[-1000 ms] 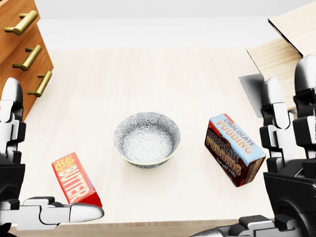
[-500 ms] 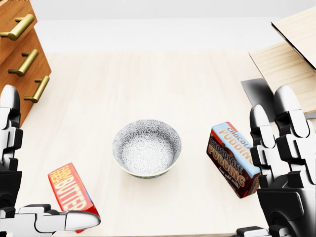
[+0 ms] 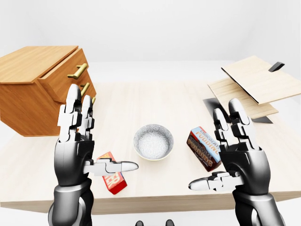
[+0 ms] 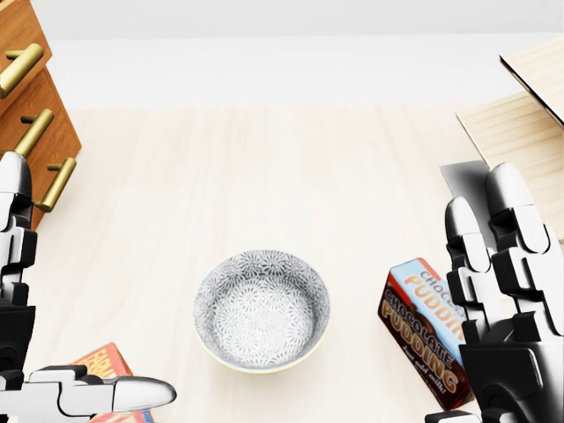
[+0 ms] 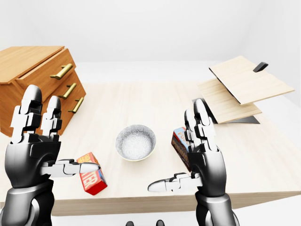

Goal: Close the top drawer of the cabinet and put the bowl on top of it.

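Nearest the robot, both hands are raised above the near edge of the pale wooden worktop (image 3: 155, 101), palms turned inward, fingers upright and spread, thumbs pointing toward each other; neither grasps anything. The left hand (image 3: 80, 150) stands at about eight o'clock from the bowl, and the right hand (image 3: 237, 157) at about four o'clock, each well apart from it. Just beyond the left thumb, a red butter box (image 3: 112, 173) lies flat on the worktop near its edge, partly hidden by the thumb. On the other side, a chocolate pudding box (image 4: 427, 330) lies tilted at three o'clock from the bowl, near it but not touching, with its right end behind the right hand's fingers (image 4: 471, 256). Between the two boxes sits the bowl (image 4: 262, 308), upright, grey-patterned inside with a pale rim, resting on the worktop and empty as far as can be seen. Farther off, at ten o'clock from the bowl, stands the wooden cabinet (image 3: 33, 89) with three brass handles; its top drawer (image 3: 66, 75) juts out past the lower drawer fronts, open. At two o'clock from the bowl, on the worktop's far right, light wooden boards (image 5: 235, 89) lie stacked aslant over a dark grey sheet (image 5: 247, 119), the upper board carrying a small dark piece at its far corner.
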Controlling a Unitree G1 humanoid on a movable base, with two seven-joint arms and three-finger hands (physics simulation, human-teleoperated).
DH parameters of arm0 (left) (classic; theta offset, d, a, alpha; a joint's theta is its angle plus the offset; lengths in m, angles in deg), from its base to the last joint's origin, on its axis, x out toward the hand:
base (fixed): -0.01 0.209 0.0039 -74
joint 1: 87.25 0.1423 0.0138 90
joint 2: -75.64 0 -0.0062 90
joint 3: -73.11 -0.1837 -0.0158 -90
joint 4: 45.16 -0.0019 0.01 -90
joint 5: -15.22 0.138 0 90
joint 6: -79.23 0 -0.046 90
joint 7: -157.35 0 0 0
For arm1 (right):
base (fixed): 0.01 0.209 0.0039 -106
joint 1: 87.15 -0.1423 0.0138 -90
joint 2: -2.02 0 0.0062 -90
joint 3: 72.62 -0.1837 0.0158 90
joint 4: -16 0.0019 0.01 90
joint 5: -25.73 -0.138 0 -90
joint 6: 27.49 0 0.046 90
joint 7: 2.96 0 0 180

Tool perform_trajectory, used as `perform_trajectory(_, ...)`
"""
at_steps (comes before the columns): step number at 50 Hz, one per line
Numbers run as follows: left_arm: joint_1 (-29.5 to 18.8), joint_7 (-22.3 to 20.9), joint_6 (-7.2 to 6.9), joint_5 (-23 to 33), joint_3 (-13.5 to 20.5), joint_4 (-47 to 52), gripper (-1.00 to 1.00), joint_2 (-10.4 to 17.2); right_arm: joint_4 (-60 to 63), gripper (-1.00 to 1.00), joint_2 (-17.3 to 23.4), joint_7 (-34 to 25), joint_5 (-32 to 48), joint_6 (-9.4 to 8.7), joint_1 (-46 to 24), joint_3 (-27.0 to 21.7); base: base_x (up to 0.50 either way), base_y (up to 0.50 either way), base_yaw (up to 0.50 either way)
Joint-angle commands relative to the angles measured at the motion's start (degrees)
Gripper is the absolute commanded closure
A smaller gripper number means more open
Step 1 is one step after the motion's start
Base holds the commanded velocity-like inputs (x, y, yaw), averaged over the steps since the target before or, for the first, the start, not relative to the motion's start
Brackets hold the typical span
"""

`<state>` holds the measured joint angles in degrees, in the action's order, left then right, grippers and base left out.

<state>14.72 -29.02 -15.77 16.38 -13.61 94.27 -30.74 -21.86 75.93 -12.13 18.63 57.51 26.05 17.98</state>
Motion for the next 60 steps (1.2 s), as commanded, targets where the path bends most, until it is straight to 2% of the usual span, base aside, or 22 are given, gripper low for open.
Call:
perform_trajectory(1, -0.1, -0.1, 0.0, 0.0, 0.1, -0.2, -1.0, 0.0, -0.1, -1.0, -0.1, -0.2, 0.0, 0.0, 0.2, 0.0, 0.22, 0.0, 0.0)
perform_trajectory(14, 0.2, -0.1, 0.0, 0.1, 0.0, -0.4, -1.0, 0.0, -0.3, -1.0, -0.2, -0.2, -0.4, 0.0, 0.0, -0.4, 0.22, 0.0, 0.0)
perform_trajectory(36, 0.3, 0.0, 0.0, 0.5, -0.5, -1.0, -1.0, 0.0, -0.1, -1.0, -0.9, -0.1, -0.3, 0.0, 0.2, -1.6, 0.0, 0.0, 0.0)
perform_trajectory(60, 0.4, -0.2, 0.0, 0.6, -0.7, -1.2, -1.0, 0.1, 0.4, -1.0, -1.0, -0.4, -0.6, 0.0, 0.8, -1.5, 0.0, 0.32, 0.0)
